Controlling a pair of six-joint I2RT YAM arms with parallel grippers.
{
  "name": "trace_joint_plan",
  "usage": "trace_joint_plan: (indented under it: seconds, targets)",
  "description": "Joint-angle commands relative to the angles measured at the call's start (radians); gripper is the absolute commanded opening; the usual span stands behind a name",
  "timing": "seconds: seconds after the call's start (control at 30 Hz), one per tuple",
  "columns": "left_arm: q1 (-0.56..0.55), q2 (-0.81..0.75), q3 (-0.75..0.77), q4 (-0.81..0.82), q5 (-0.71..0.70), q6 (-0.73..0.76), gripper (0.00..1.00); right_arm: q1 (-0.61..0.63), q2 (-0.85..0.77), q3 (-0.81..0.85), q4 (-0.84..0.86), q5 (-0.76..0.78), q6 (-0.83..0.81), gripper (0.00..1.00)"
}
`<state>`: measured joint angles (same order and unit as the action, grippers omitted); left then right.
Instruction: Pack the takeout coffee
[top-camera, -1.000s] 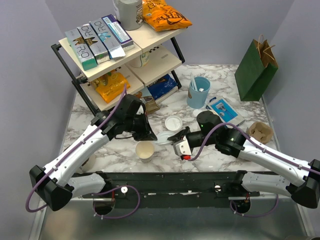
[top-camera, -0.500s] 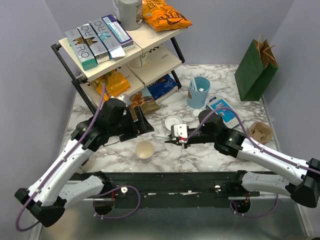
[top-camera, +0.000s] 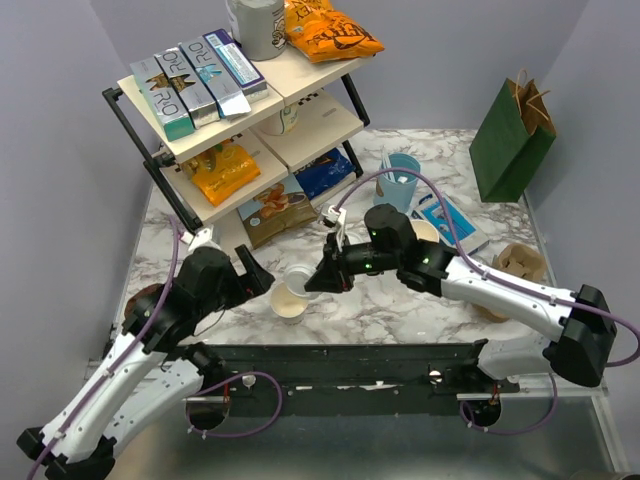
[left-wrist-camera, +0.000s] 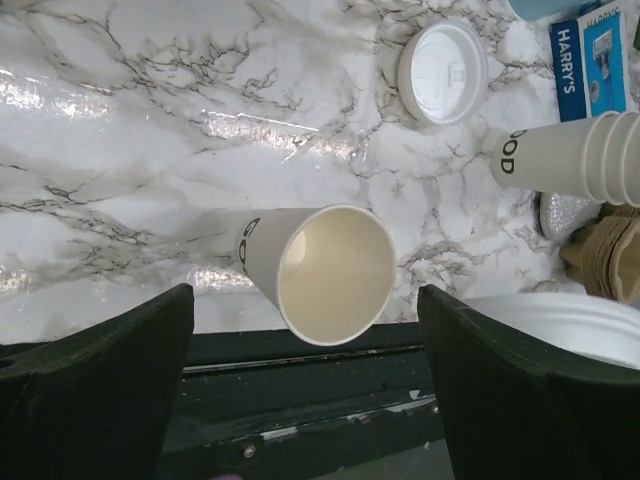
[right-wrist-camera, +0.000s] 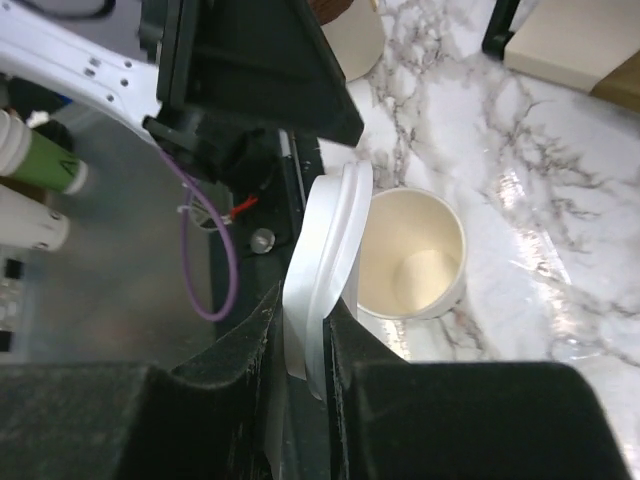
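Top: left gripper (top-camera: 258, 274) wide open, just left of the lidless cup (top-camera: 290, 300), which stands upright near the table's (top-camera: 385, 312) front edge.
Left wrist: 1 spare lid (left-wrist-camera: 442, 72) lies flat beyond the cup.
Right wrist: right gripper (right-wrist-camera: 320, 350) pinches the white lid (right-wrist-camera: 325, 270) edge-on, just beside the cup's rim.

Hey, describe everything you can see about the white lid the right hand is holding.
The lid is a round, thin white plastic takeout lid with a raised rim, and it looks glossy. The right hand pinches it by its edge, so it stands nearly on edge. It hangs beside the rim of the open, empty paper cup; whether they touch is unclear.
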<state>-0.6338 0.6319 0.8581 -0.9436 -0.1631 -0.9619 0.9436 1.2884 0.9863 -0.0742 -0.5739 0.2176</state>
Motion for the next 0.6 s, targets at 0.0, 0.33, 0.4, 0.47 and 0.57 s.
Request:
trace_joint_plan:
  seconds: [0.0,0.33,0.4,0.47,0.57]
  targets:
    - [0.005,-0.177,-0.109,0.161,0.056,0.025,0.99,0.006,0.066,0.044,0.022,-0.024,0.225,0.24]
    - [0.003,-0.178,-0.205,0.207,0.099,0.038,0.99,0.006,0.186,0.071,0.027,-0.02,0.333,0.27]
    - [0.003,-0.158,-0.217,0.215,0.096,0.041,0.99,0.006,0.199,0.061,0.028,-0.003,0.354,0.27]
    - [0.003,-0.153,-0.225,0.227,0.102,0.035,0.99,0.006,0.213,0.058,0.028,0.003,0.362,0.27]
    - [0.003,-0.164,-0.244,0.258,0.126,0.028,0.99,0.006,0.241,0.058,0.033,0.003,0.379,0.28]
